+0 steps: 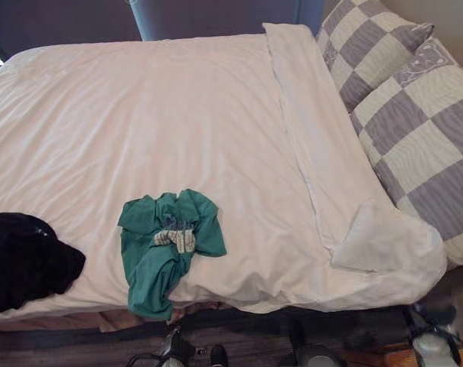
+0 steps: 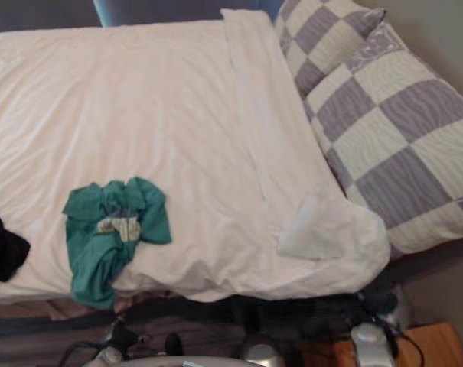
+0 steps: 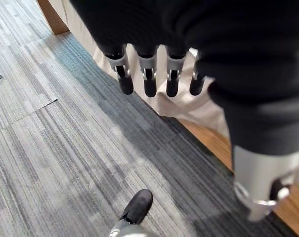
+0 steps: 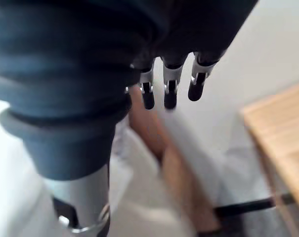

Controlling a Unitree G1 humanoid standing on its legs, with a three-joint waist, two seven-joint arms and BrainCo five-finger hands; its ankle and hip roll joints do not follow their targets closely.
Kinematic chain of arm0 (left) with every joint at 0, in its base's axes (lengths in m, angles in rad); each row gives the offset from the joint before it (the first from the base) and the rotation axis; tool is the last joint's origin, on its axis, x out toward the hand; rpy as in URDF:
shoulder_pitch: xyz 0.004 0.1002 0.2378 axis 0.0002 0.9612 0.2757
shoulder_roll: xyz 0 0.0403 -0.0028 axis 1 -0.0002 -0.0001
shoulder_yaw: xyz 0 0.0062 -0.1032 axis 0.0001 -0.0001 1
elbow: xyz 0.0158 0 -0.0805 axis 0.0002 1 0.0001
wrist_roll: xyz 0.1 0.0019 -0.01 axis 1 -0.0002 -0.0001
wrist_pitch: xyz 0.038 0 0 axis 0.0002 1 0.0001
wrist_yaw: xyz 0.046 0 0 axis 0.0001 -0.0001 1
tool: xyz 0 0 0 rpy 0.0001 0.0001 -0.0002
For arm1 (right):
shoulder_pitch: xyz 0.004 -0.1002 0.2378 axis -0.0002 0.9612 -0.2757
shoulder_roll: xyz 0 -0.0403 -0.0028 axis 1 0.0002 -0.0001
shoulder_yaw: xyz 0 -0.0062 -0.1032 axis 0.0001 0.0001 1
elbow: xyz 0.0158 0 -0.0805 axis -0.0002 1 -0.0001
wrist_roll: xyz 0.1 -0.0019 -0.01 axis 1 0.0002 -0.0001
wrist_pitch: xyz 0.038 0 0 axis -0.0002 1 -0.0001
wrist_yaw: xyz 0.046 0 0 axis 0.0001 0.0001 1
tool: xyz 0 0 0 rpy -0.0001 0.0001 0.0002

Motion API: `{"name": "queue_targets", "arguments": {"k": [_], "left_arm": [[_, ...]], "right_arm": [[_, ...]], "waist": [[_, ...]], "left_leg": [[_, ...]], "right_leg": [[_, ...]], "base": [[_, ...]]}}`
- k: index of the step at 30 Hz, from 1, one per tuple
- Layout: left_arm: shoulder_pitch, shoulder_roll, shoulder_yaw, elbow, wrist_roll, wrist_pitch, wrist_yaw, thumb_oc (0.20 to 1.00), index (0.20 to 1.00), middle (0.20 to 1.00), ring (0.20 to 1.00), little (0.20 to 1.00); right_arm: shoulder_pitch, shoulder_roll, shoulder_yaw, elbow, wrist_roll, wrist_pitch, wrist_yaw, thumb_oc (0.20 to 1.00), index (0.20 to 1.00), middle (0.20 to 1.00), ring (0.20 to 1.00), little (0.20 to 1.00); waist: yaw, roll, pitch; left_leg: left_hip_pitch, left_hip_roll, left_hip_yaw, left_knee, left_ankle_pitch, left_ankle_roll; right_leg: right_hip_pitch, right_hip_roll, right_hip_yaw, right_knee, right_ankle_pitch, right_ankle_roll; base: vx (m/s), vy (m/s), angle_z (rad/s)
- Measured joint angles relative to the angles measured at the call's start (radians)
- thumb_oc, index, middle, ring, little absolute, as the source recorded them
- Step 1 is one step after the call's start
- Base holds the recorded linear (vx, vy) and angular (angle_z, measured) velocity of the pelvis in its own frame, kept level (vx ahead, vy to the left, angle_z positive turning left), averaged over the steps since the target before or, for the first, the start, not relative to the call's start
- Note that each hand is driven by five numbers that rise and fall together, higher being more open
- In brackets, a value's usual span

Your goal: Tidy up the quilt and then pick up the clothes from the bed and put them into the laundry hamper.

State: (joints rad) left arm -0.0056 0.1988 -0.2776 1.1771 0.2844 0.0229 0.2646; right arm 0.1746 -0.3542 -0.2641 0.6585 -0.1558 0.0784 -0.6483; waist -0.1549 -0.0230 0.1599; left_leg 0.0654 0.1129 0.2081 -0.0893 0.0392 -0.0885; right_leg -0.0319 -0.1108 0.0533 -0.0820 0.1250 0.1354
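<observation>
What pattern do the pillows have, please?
The pillows have a purple-and-cream check, best in the right eye view.

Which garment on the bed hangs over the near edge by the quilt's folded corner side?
The green garment, draped over the near edge; the black garment lies farther left.

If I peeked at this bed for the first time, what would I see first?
Probably the green garment, crumpled near the front edge of the big white quilt and hanging a little over it. Next, the checked pillows at the bed's right end, and a black garment at the front left edge. Both the left hand and right hand hang open and hold nothing.
</observation>
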Motion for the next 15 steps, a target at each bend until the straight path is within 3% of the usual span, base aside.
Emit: {"name": "queue_targets", "arguments": {"k": [3, 5, 8, 13, 14, 15], "left_arm": [[0.017, -0.001, 0.0, 0.005, 0.0, 0.001, 0.012, 1.0, 1.0, 1.0, 1.0, 1.0], [0.022, -0.012, 0.003, 0.014, 0.0, 0.0, 0.016, 1.0, 1.0, 1.0, 1.0, 1.0], [0.019, -0.024, 0.003, 0.021, -0.004, 0.001, 0.016, 1.0, 1.0, 1.0, 1.0, 1.0], [0.023, -0.026, 0.006, 0.053, -0.003, 0.019, 0.006, 1.0, 1.0, 1.0, 1.0, 1.0], [0.023, -0.025, 0.006, 0.052, -0.002, 0.021, 0.005, 1.0, 1.0, 1.0, 1.0, 1.0], [0.026, -0.021, 0.006, 0.049, -0.002, 0.022, -0.002, 1.0, 1.0, 1.0, 1.0, 1.0]], "right_arm": [[0.037, -0.018, -0.064, -0.054, -0.002, 0.021, -0.072, 1.0, 1.0, 1.0, 1.0, 1.0], [0.069, -0.028, -0.168, -0.207, -0.01, 0.043, -0.15, 1.0, 1.0, 1.0, 1.0, 1.0], [0.033, -0.092, -0.276, -0.438, -0.024, 0.03, -0.256, 1.0, 1.0, 1.0, 1.0, 1.0], [-0.111, -0.155, -0.22, -0.557, -0.028, -0.032, -0.258, 1.0, 1.0, 1.0, 1.0, 1.0], [-0.111, -0.162, -0.196, -0.555, -0.024, -0.038, -0.241, 0.2, 0.2, 0.2, 0.2, 0.2], [-0.143, -0.173, -0.15, -0.543, -0.015, -0.047, -0.199, 0.2, 0.2, 0.2, 0.2, 0.2]], "waist": [[-0.027, 0.002, -0.002], [-0.058, 0.006, -0.004], [-0.061, 0.018, -0.016], [-0.028, 0.026, -0.063], [-0.029, 0.027, -0.064], [-0.007, 0.03, -0.064]], "left_leg": [[0.008, 0.0, 0.006, 0.0, -0.006, 0.002], [0.008, 0.001, 0.019, 0.0, -0.016, 0.001], [0.008, 0.002, 0.021, 0.0, -0.016, 0.001], [-0.011, 0.008, 0.006, 0.0, -0.002, 0.006], [-0.01, 0.008, 0.003, 0.0, 0.0, 0.006], [-0.017, 0.007, -0.003, 0.0, 0.005, 0.002]], "right_leg": [[0.001, 0.0, 0.012, -0.001, 0.001, 0.003], [-0.003, 0.001, 0.025, -0.005, -0.002, -0.002], [-0.004, 0.002, 0.027, -0.005, -0.002, -0.002], [-0.017, 0.006, 0.006, -0.005, -0.001, -0.002], [-0.017, 0.006, 0.005, -0.005, -0.001, -0.002], [-0.014, 0.003, -0.007, -0.005, 0.004, 0.006]], "base": [[0.04, 0.044, -0.16], [0.03, 0.012, -0.19], [0.02, 0.005, -0.05], [0.02, -0.005, 0.1], [-0.01, -0.018, 0.2], [-0.01, -0.019, 0.1]]}}
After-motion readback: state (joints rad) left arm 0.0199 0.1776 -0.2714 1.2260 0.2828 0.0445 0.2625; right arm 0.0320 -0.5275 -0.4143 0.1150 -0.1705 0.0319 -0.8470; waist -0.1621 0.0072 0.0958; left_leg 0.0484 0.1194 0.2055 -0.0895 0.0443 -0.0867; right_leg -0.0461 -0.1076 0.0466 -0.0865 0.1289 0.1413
